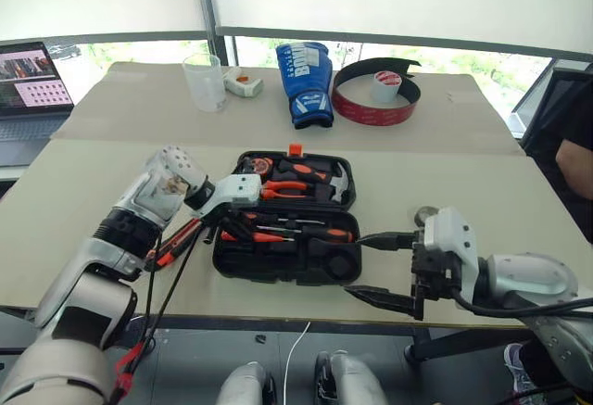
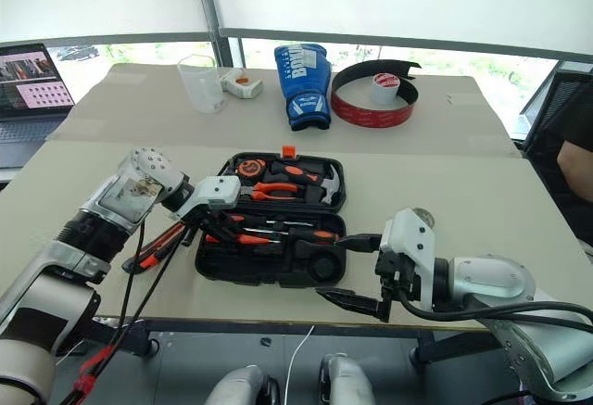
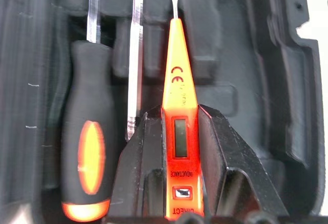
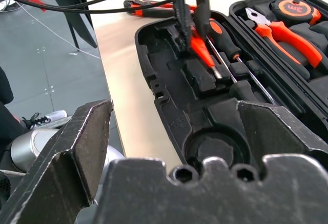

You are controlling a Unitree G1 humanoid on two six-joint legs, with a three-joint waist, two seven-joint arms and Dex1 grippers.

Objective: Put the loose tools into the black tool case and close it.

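The flat black plastic tool case (image 1: 283,261) lies open on the beige counter (image 1: 83,192), its near half facing the robot. The left end effector (image 3: 177,142) is clamped on a slim all-orange screwdriver (image 3: 179,101), held over the moulded slots of that near half. A black-and-orange-handled screwdriver (image 3: 91,167) lies seated in the slot beside it. The right end effector (image 1: 375,269) stands wide apart and holds nothing, just off the case's right edge. An orange-black utility knife (image 1: 176,241) lies on the counter to the left of the case.
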